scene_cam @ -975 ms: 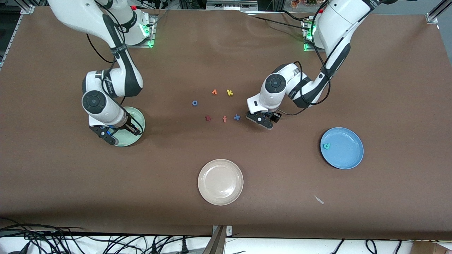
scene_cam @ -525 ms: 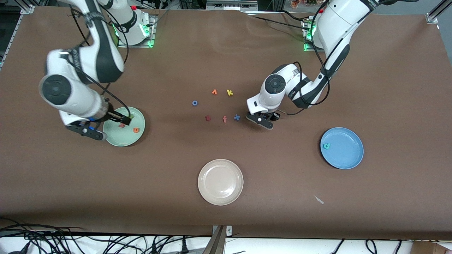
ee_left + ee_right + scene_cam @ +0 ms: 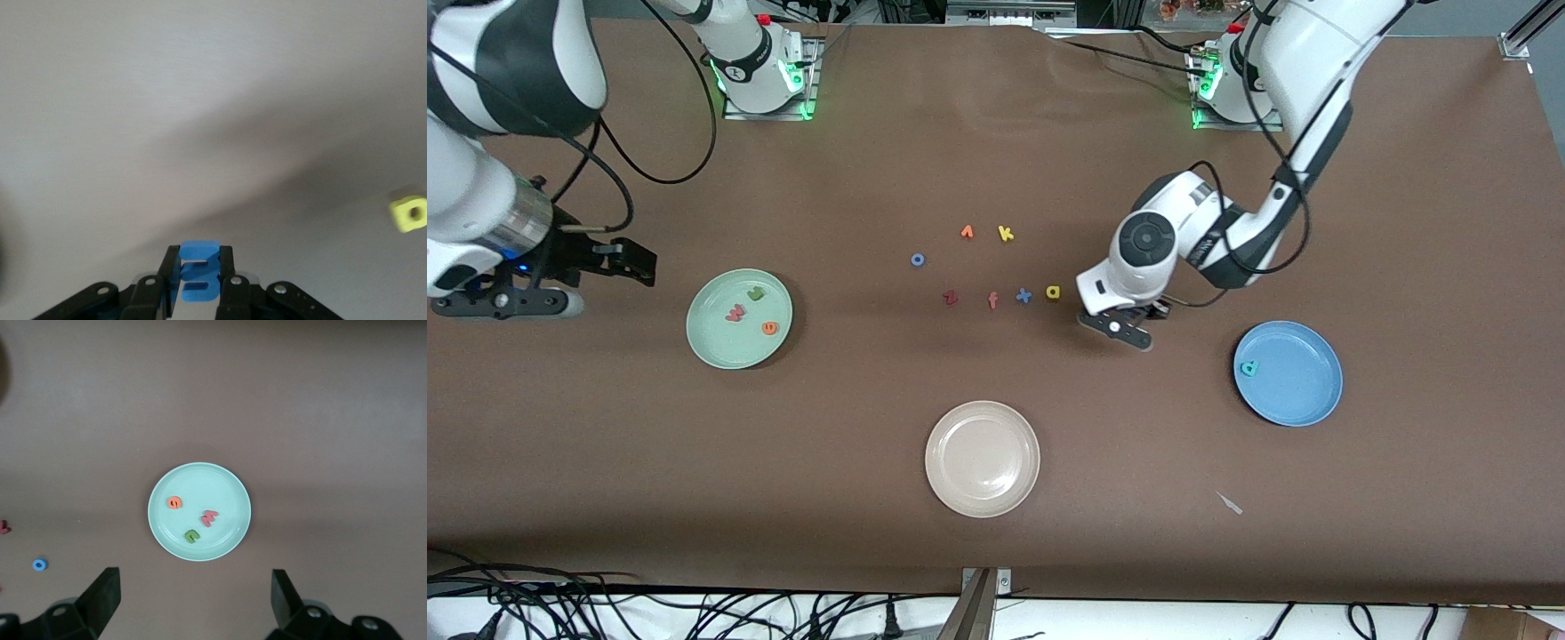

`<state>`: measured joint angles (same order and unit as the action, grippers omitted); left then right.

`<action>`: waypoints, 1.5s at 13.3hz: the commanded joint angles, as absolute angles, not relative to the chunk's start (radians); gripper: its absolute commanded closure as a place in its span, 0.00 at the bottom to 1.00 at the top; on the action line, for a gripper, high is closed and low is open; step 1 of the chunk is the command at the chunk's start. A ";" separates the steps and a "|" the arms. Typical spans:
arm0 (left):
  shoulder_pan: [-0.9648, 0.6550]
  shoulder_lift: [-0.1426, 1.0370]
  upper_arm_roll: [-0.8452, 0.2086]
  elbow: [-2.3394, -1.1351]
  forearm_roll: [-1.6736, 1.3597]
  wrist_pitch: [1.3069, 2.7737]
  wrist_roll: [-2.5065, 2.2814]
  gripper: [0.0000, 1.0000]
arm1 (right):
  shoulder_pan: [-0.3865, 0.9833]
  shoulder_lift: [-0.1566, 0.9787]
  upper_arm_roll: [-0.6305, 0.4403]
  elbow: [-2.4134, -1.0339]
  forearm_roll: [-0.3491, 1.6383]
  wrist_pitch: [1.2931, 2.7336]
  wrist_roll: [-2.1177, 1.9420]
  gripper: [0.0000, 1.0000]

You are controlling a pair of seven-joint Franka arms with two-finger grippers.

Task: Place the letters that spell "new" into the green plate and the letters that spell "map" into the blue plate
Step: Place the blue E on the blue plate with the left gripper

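Note:
The green plate (image 3: 713, 342) holds the green n (image 3: 755, 293), the pink w (image 3: 735, 312) and the orange e (image 3: 769, 328). My right gripper (image 3: 636, 264) hangs open, high over the table's end past that plate; in its wrist view the green plate (image 3: 227, 490) lies far below. My left gripper (image 3: 199, 267) is shut on the blue m (image 3: 198, 270), just above the table between the loose letters and the blue plate (image 3: 1303, 391). The teal p (image 3: 1250, 367) lies in the blue plate. The yellow a (image 3: 1054, 292) lies on the table beside the blue x (image 3: 1024, 296).
Loose letters lie mid-table: salmon f (image 3: 992, 300), dark red z (image 3: 950, 298), blue o (image 3: 917, 260), yellow k (image 3: 1005, 234) and an orange one (image 3: 967, 232). A beige-white plate (image 3: 960, 484) sits nearer the camera. A small scrap (image 3: 1230, 504) lies near the front edge.
My right gripper opened over the green plate, then rose and swung out past the plate. My left gripper shut on the blue m and moved toward the blue plate, uncovering the yellow a.

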<state>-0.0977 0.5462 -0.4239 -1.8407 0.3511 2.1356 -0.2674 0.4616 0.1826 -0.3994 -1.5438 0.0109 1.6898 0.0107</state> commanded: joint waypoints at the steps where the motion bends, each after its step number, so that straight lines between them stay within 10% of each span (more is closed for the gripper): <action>1: 0.006 0.525 -0.436 -1.815 0.324 2.054 -0.138 0.91 | 0.466 0.187 -0.407 -1.516 0.009 1.663 -0.021 0.00; 5: 0.170 0.541 -0.433 -1.792 0.331 2.051 0.003 0.90 | 0.425 0.184 -0.387 -1.509 0.023 1.615 -0.002 0.00; 10: 0.270 0.644 -0.410 -1.723 0.379 2.063 0.038 0.76 | 0.004 0.025 -0.006 -1.630 0.011 1.651 -0.009 0.00; 12: 0.275 0.689 -0.410 -1.683 0.403 2.062 0.040 0.02 | -0.011 -0.031 -0.006 -1.713 0.017 1.686 -0.011 0.00; 20: 0.247 0.649 -0.584 -1.661 0.261 1.990 -0.205 0.00 | 0.054 -0.022 -0.049 -1.698 0.038 1.678 0.008 0.00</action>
